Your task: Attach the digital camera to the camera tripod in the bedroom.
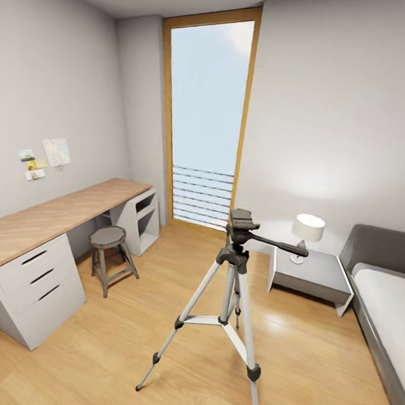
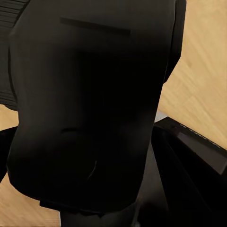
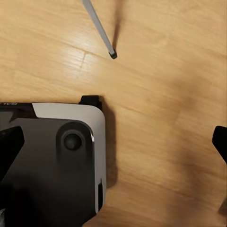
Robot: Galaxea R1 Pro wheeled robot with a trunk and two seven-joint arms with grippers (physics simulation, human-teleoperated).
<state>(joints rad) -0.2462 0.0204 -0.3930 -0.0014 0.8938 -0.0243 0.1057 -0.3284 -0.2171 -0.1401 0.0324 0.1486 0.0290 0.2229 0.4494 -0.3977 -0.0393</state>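
your left gripper [image 2: 142, 208] seemed to carry the camera [image 2: 90, 109], a black bulk right against its lens, though you couldn't tell how tightly it was clamped. your right gripper [image 3: 113, 156] hung spread and empty over the floor [image 3: 165, 94]. the tripod [image 1: 234, 270] stood ahead, head bare, between stool [image 1: 108, 237] and nightstand [image 1: 312, 275]; mounting remained.

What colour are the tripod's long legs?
Silver, with black joints and feet. The camera tripod shows best in the head view.
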